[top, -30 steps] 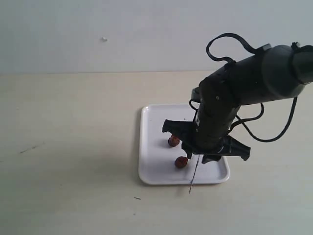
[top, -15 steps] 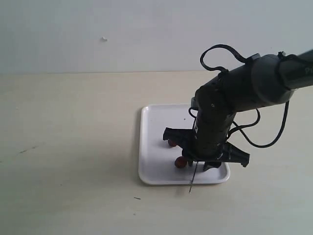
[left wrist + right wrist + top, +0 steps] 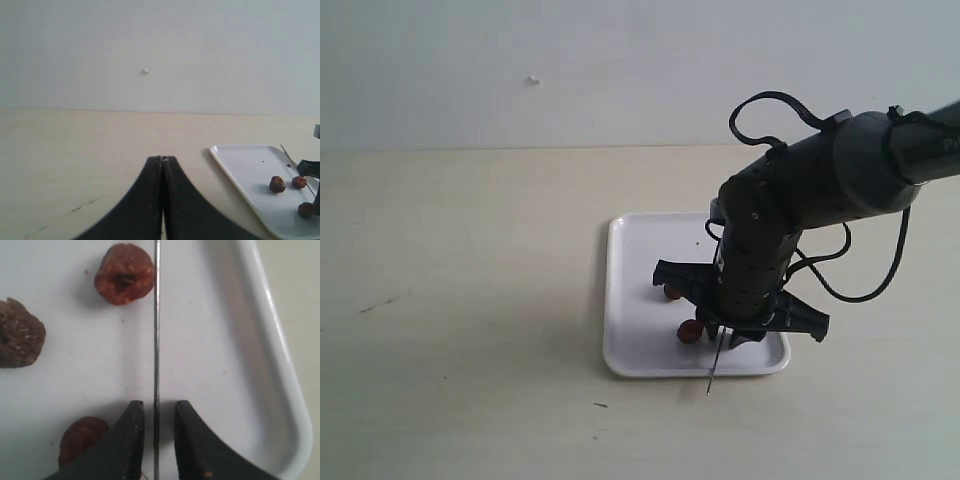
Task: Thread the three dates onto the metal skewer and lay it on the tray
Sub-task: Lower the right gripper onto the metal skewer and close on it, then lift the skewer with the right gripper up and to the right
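Note:
The white tray lies on the table with the three dates on it. In the right wrist view the dates lie loose beside the thin metal skewer. The skewer lies flat on the tray, its tip poking over the near rim. My right gripper is down at the tray, open, its fingers straddling the skewer with a small gap on each side. One finger stands right next to a date. My left gripper is shut on nothing, well away from the tray.
The tray's raised rim runs close beside the right gripper. The beige tabletop stretches around the tray, with a few dark specks on it. A pale wall stands behind.
The right arm has come down lower over the tray, covering more of the dates in the exterior view. In the last half second it has barely moved. The skewer has not shifted.

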